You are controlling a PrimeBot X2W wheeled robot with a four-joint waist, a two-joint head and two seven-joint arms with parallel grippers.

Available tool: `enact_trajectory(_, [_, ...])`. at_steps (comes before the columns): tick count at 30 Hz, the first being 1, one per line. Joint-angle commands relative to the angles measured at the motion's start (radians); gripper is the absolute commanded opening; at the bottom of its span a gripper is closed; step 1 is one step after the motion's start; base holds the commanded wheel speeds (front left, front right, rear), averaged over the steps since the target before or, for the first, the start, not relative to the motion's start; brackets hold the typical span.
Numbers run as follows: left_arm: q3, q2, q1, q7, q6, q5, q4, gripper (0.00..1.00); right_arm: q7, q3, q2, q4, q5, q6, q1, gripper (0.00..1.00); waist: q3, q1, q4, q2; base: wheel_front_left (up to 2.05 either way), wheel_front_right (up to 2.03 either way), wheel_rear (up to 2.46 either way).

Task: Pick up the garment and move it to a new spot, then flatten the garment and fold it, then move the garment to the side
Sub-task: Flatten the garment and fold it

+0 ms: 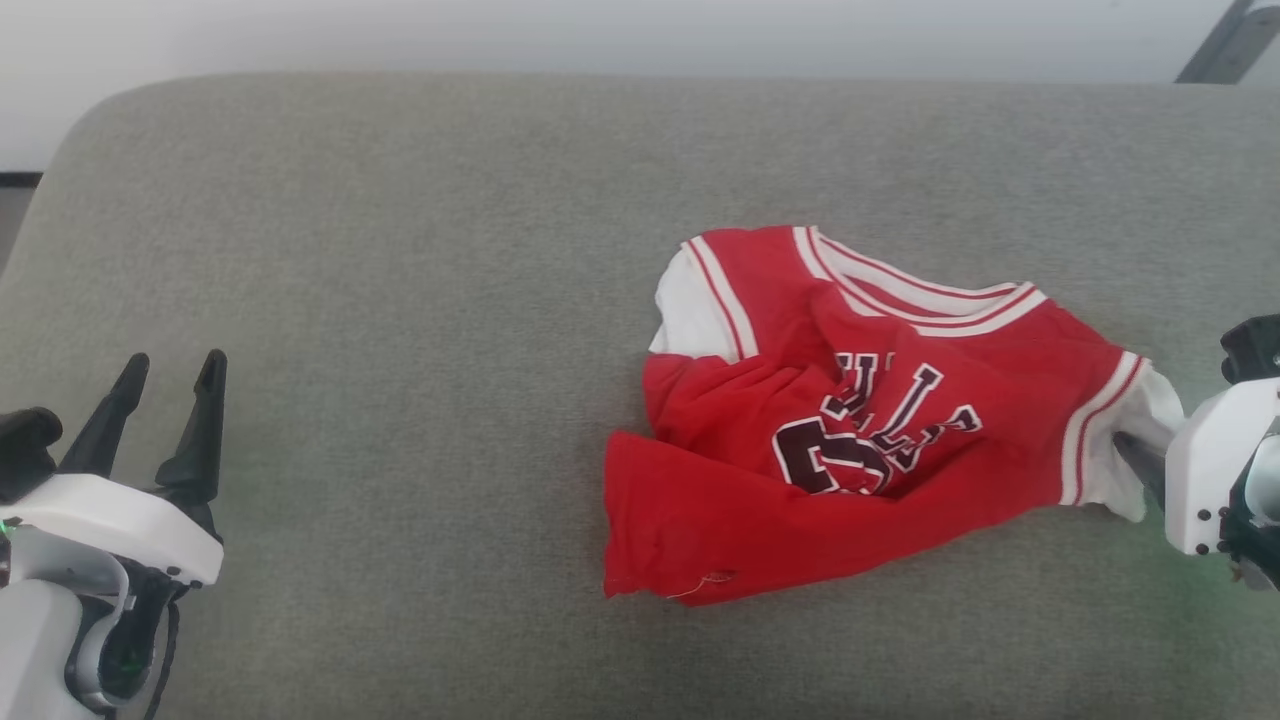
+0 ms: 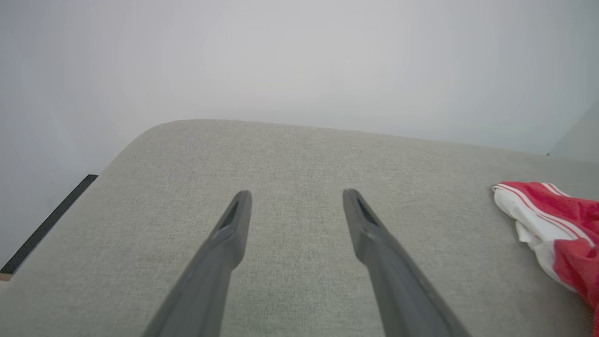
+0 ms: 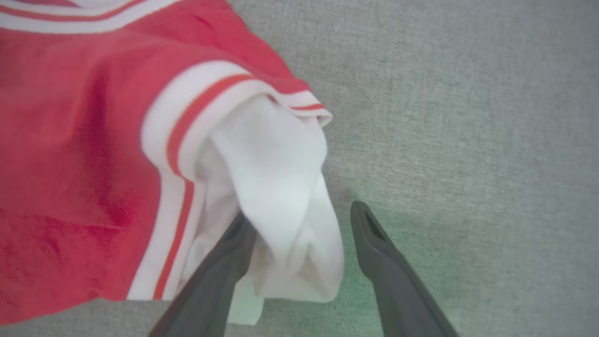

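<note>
The garment (image 1: 850,420), a red jersey with white sleeves, striped trim and dark lettering, lies crumpled right of centre on the grey cushioned surface (image 1: 400,300). At its right end my right gripper (image 1: 1150,470) stands open. In the right wrist view the garment's (image 3: 93,140) white sleeve (image 3: 281,187) lies loose between my right gripper's (image 3: 299,213) spread fingers, draped over the left one. My left gripper (image 1: 175,360) is open and empty at the lower left, far from the garment. The left wrist view shows the left gripper (image 2: 295,194) over bare fabric, with the garment's (image 2: 552,220) other sleeve at the right edge.
The grey surface has a rounded far-left corner (image 1: 110,110) and a pale wall (image 1: 600,30) behind it. A dark floor strip (image 2: 47,224) runs past the left edge. A grey metal strut (image 1: 1230,45) shows at the top right.
</note>
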Motion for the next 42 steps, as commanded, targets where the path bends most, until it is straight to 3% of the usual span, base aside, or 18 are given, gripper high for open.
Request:
enact_trajectory(1, [0.0, 0.004, -0.011, 0.008, -0.003, -0.003, -0.001, 1.0, 0.005, 0.004, -0.002, -0.001, 0.009, 0.0, -0.01, 1.0, -0.012, 0.0, -0.014, 0.0, 0.0, 0.0, 0.0])
enact_trajectory(11, [-0.027, 0.048, -0.063, 0.151, -0.016, -0.037, -0.063, 1.0, -0.079, -0.001, 0.013, -0.147, 0.009, 0.0, 0.001, 1.0, -0.071, 0.0, -0.105, 0.0, 0.0, 0.0, 0.0])
enact_trajectory(19, [-0.084, 0.064, -0.145, 0.298, -0.027, -0.043, -0.104, 1.0, -0.296, -0.01, 0.106, -0.264, -0.045, 0.0, 0.02, 1.0, -0.089, 0.0, -0.2, 0.0, 0.0, 0.0, 0.0])
enact_trajectory(27, [-0.142, 0.051, -0.238, 0.422, -0.042, -0.049, -0.096, 1.0, -0.539, -0.022, 0.216, -0.289, -0.142, 0.0, 0.026, 1.0, -0.069, 0.0, -0.292, 0.0, 0.0, 0.0, 0.0])
enact_trajectory(33, [-0.202, 0.037, -0.314, 0.542, -0.047, -0.045, -0.05, 1.0, -0.662, -0.023, 0.295, -0.27, -0.209, 0.0, 0.013, 1.0, -0.027, 0.0, -0.368, 0.0, 0.0, 0.0, 0.0])
enact_trajectory(42, [-0.275, 0.012, -0.412, 0.763, 0.008, -0.042, 0.102, 1.0, -0.781, -0.002, 0.38, -0.226, -0.233, 0.0, -0.009, 1.0, 0.041, 0.0, -0.448, 0.0, 0.0, 0.0, 0.0])
